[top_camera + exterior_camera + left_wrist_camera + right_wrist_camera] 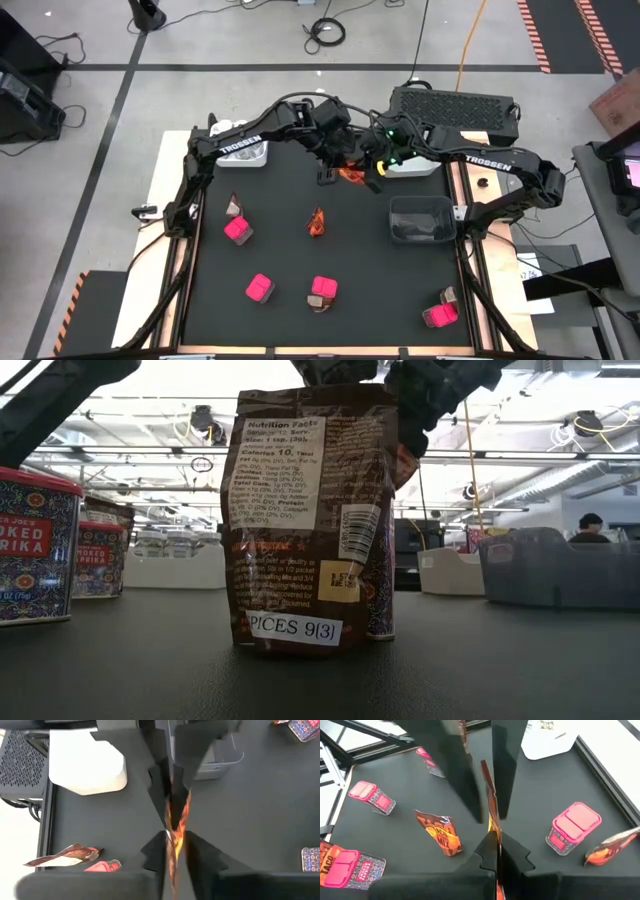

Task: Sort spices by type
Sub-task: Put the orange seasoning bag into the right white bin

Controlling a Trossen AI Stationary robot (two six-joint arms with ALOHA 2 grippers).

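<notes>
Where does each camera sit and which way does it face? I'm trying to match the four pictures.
High view: overhead, straight down on the table; both arms show.
Low view: at table height, level across it; a brown sachet fills the middle, arm parts above.
Left wrist view: past the left gripper, open around an orange sachet.
Right wrist view: past the right gripper, shut on it.
Both wrist views share that sachet.

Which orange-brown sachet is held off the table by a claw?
The sachet at the far middle of the table, pinched by the right claw. The other sachet stands alone mid-table.
</notes>
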